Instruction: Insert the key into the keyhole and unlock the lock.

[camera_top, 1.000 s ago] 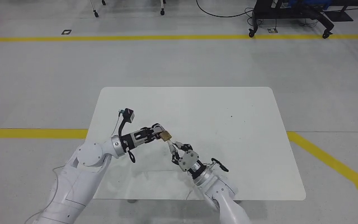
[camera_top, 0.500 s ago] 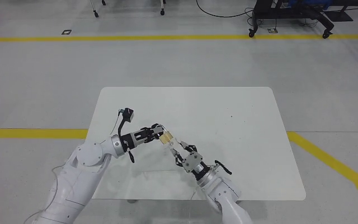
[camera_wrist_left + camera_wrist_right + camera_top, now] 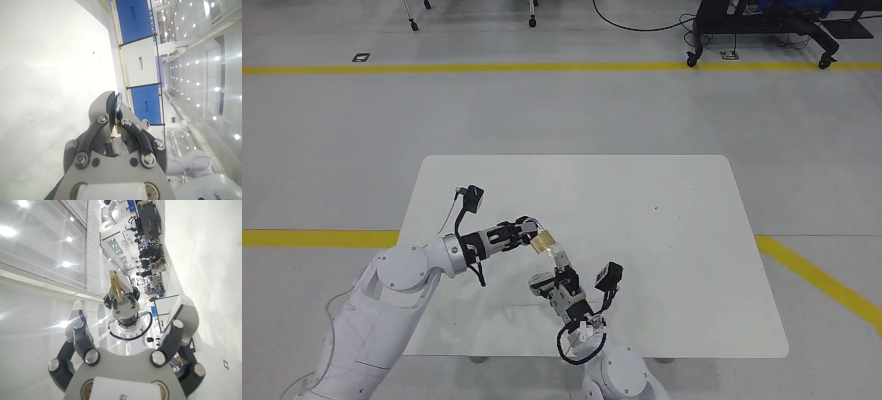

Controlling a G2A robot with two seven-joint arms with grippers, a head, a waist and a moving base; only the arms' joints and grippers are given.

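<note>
A small brass padlock (image 3: 540,240) hangs over the white table (image 3: 672,200), and my left gripper (image 3: 531,233) is shut on it. In the left wrist view the silver shackle (image 3: 118,101) sits pinched between the left gripper's (image 3: 115,99) fingers, with the brass body (image 3: 119,129) behind it. My right gripper (image 3: 552,268) is just in front of the lock and points at it. In the right wrist view my right gripper (image 3: 130,304) is open with nothing in it. Beyond it, the padlock (image 3: 113,281) shows its end face with a silver key (image 3: 118,290) in the keyhole.
The tabletop around both arms is bare, with its front edge (image 3: 692,355) close below the right arm. Yellow floor lines (image 3: 542,68) run beyond the table. Carts and equipment (image 3: 762,20) stand far at the back.
The right arm has stayed by the lock and rolled its wrist over, so its camera now faces up the table. The left gripper with the padlock has barely moved.
</note>
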